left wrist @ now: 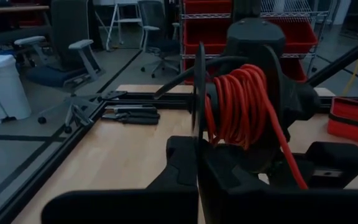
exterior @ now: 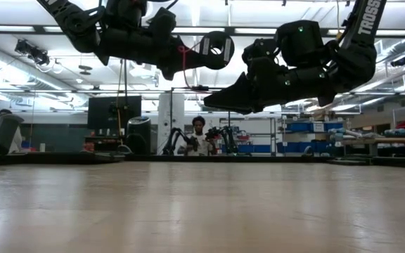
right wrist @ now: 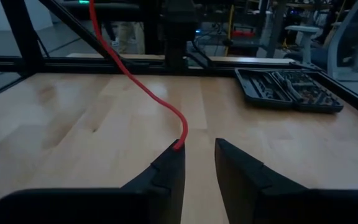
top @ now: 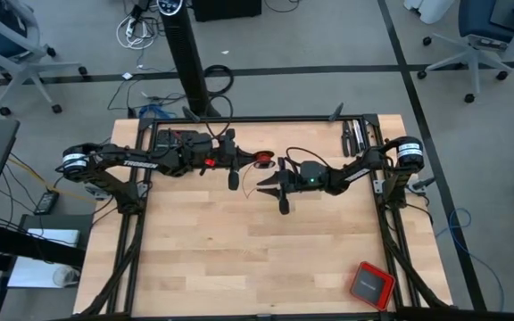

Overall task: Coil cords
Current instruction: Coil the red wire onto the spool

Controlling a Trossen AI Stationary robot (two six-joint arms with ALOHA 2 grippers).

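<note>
right tool [right wrist: 197, 165] up first, centre of the high view above the desk [top: 239, 259], its two dark fingers spread with a clear gap between them, and the loose tail of the red cord [right wrist: 143, 84] brushing the tip of one finger, not pinched as far as the right wrist view shows. over to the left tool [top: 239, 162], upper middle of the high view, fingers pressed together, and right in front of it a dark spool [left wrist: 253, 93] wearing most of the cord as tidy red turns. what exactly the left fingers clamp on i cannot tell; the spool sits just past them. in the low view both arms hang at the top of the frame, well clear of the desk, with a thin red strand dropping beside the left one.

now the cord itself: very thin, looks light and limp, it curves under its own spring, so it should bend easily but could slip out of a loose pinch. best place to grab, i'd say, is near the free end by the right finger, keeping gentle tension toward the spool. a dark tool case [right wrist: 288, 87] lies far off on the desk, and a red square box [top: 370, 285] sits lower right in the high view.
</note>
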